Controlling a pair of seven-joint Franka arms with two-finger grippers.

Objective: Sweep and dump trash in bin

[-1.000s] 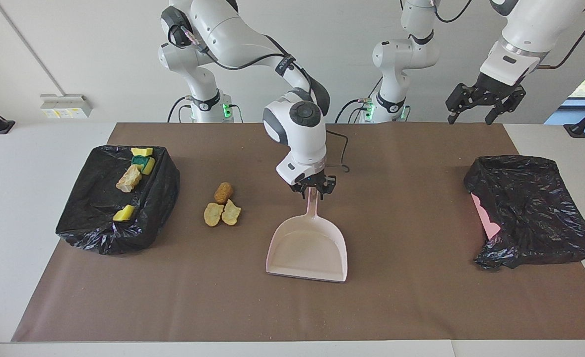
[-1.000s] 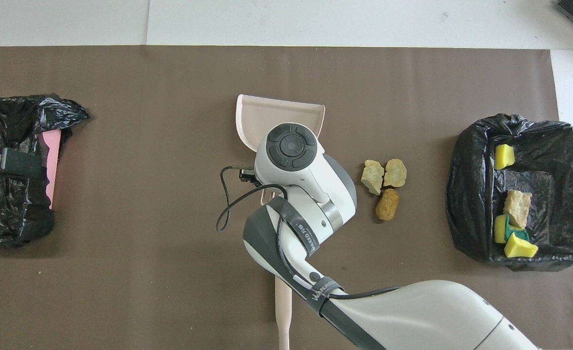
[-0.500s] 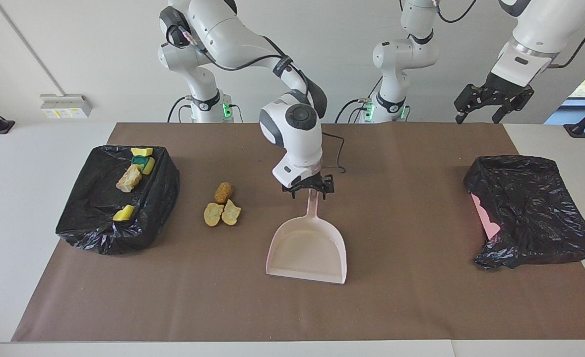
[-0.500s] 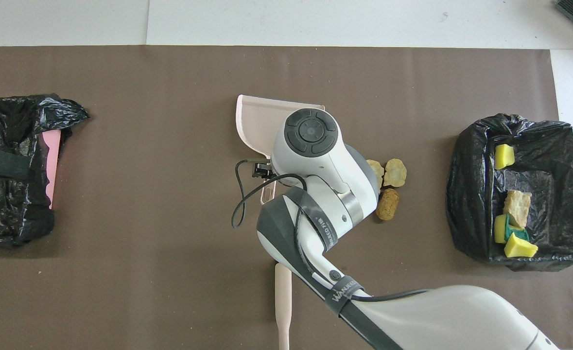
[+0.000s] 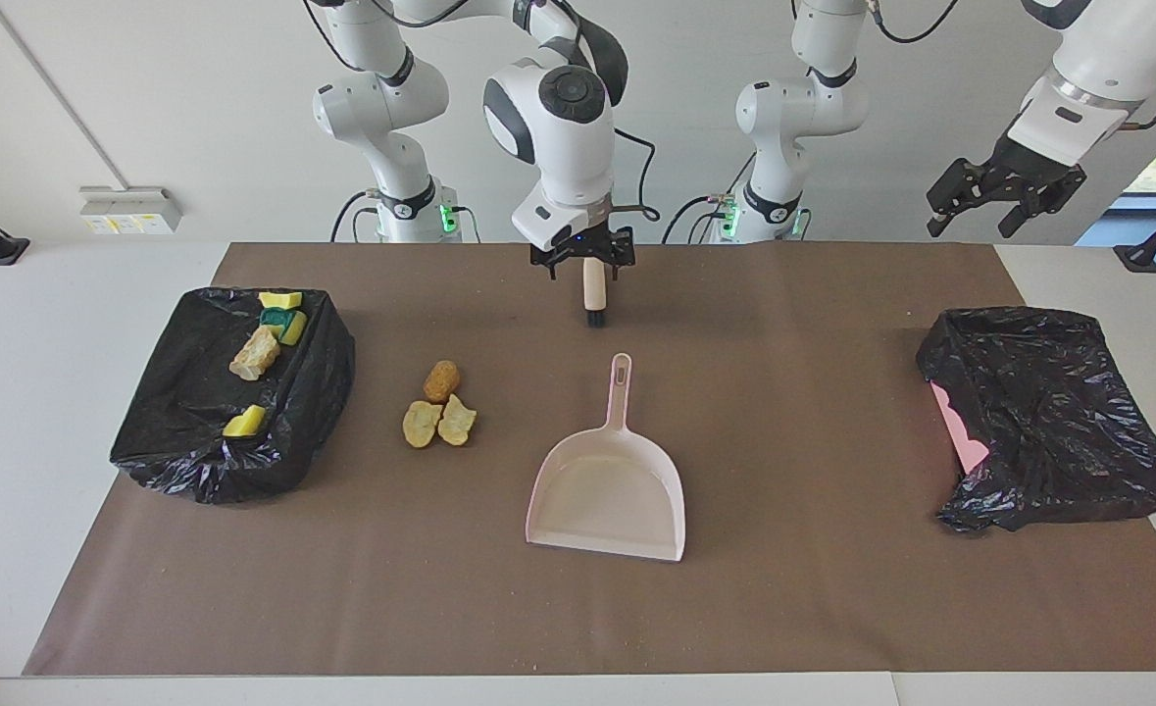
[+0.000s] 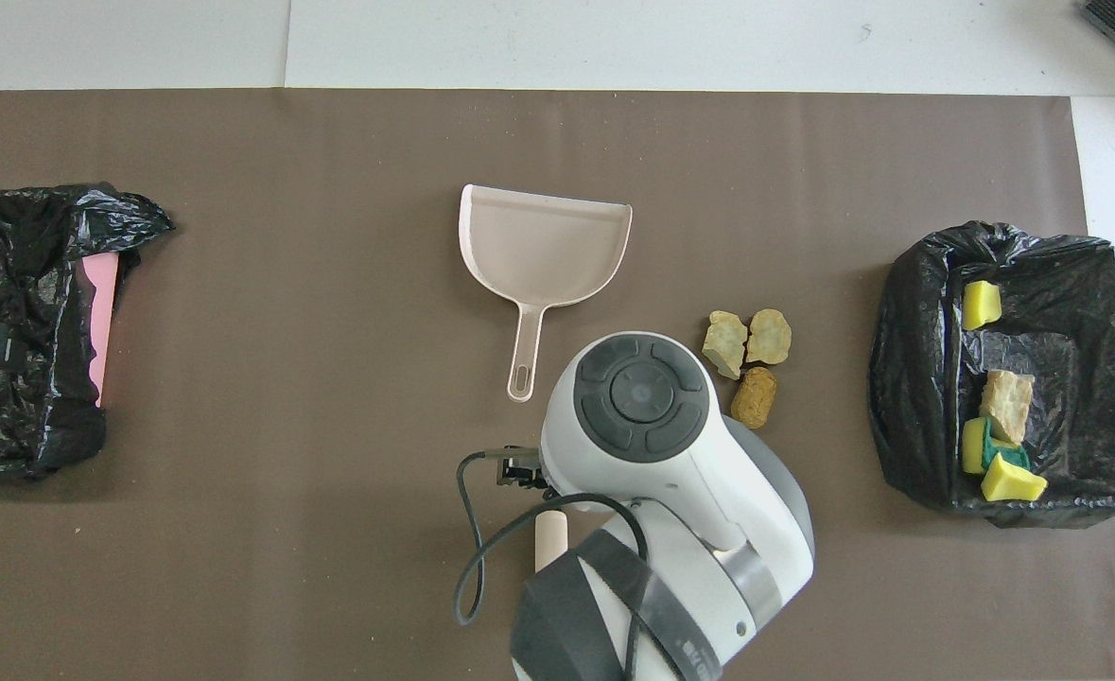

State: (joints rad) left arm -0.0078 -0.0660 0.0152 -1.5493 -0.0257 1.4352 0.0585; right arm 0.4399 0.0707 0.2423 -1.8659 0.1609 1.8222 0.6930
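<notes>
Right pincer (image 5: 582, 263) left the dustpan (image 5: 609, 485), rising.

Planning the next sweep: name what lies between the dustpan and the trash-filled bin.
Three bread-like lumps lie on the mat between the dustpan and the bin; both views show it.

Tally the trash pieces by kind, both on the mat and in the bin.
Bread-like lumps on the mat: 3
Bread-like lump in the bin: 1
Yellow sponge scraps in the bin: 3
Total: 7
</notes>
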